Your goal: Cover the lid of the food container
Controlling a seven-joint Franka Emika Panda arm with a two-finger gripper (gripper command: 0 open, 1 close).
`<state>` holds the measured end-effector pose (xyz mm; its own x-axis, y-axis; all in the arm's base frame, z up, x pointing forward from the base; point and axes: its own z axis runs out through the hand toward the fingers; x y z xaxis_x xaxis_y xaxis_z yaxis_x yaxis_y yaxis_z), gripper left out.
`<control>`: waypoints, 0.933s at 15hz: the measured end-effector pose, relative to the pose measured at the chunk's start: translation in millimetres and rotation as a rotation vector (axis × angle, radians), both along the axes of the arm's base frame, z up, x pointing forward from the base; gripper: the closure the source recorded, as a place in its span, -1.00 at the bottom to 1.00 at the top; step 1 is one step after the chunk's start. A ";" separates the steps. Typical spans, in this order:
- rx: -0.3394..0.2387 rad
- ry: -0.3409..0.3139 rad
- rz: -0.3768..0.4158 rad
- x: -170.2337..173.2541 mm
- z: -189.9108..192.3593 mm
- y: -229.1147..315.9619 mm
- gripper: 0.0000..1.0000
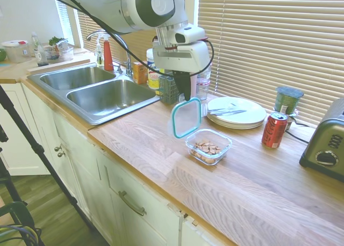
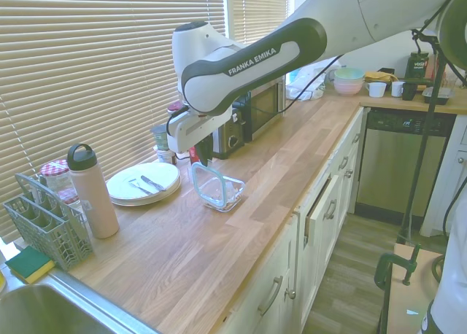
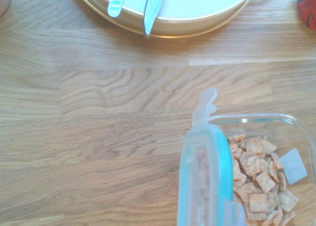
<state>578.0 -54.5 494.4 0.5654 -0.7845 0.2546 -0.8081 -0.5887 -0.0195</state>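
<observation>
A white robot arm reaches over a wooden kitchen counter (image 1: 258, 187). Its gripper (image 1: 184, 98) is clamped on the top edge of the lid (image 1: 186, 117), a clear square with a teal rim, which hangs upright on edge in the air. The lid sits just above the near-sink side of the food container (image 1: 208, 145), a shallow clear tub standing open on the counter (small brown cereal-like squares lie inside). Behind the tub rests a white plate (image 1: 242, 117) with cutlery, and a red soda can (image 1: 274, 130) stands nearby.
</observation>
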 end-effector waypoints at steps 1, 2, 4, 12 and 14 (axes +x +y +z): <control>0.001 -0.002 -0.005 0.4 0.4 -2.7 1.00; 0.006 -0.006 -0.011 0.7 1.5 -6.9 1.00; 0.018 -0.012 -0.016 0.9 3.6 -15.7 1.00; 0.060 -0.015 -0.043 3.4 1.8 -56.9 1.00; 0.078 -0.016 -0.051 2.6 0.3 -73.1 1.00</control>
<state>580.6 -127.6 494.7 0.5202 -0.8303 0.2001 -0.8365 -0.5426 -0.0769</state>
